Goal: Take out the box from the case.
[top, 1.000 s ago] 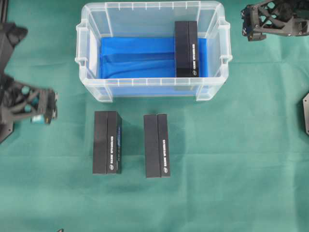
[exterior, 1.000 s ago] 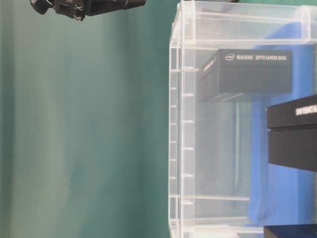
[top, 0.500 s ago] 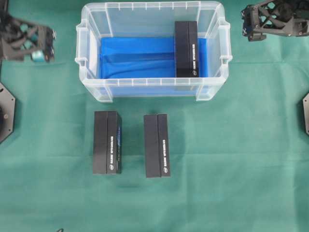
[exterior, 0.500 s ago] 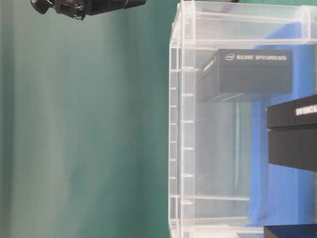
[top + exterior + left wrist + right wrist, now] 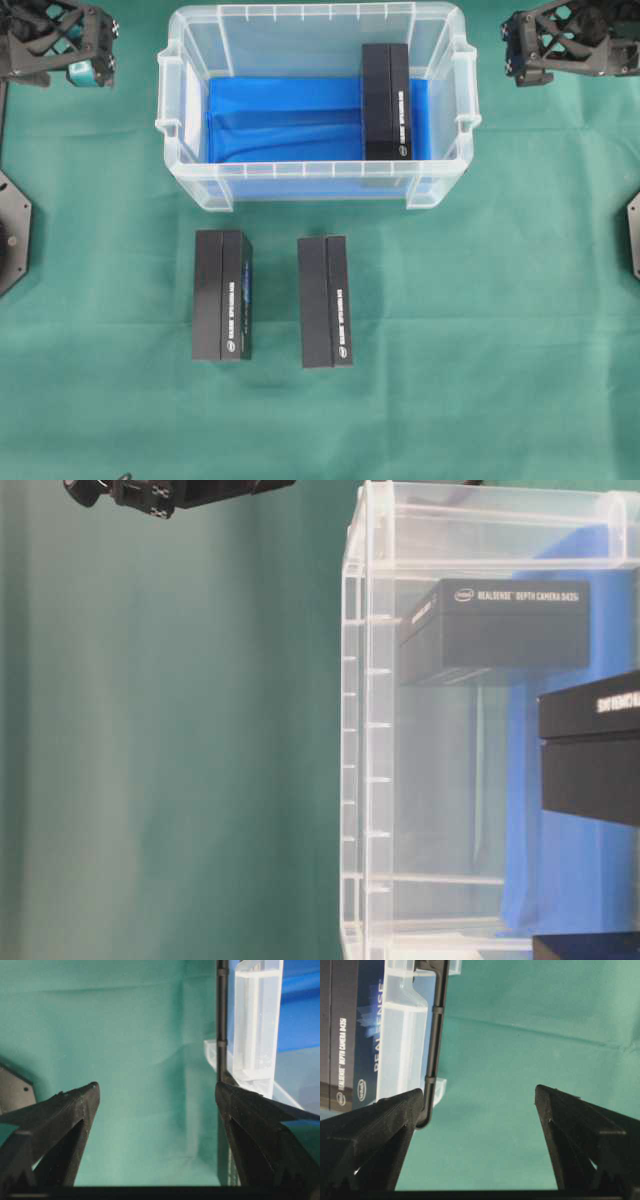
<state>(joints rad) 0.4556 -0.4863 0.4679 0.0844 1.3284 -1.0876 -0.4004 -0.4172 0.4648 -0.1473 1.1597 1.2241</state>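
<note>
Black and empty, the left gripper [image 5: 85, 50] is now sitting beside the left end of the case [image 5: 190, 175], having swung up from lower down the table (jaws spread wide). Opposite, the right gripper [image 5: 520, 48] is waiting released. One box [image 5: 386, 100] is standing on edge near the case's right wall, unremoved.

My worktop [image 5: 500, 340] is covered in a green cloth. The clear case [image 5: 190, 180] sits on it toward the far edge. Two black boxes lie on the cloth just in front of it, side by side and apart: one on the left [image 5: 221, 308], one on the right [image 5: 324, 301].
</note>
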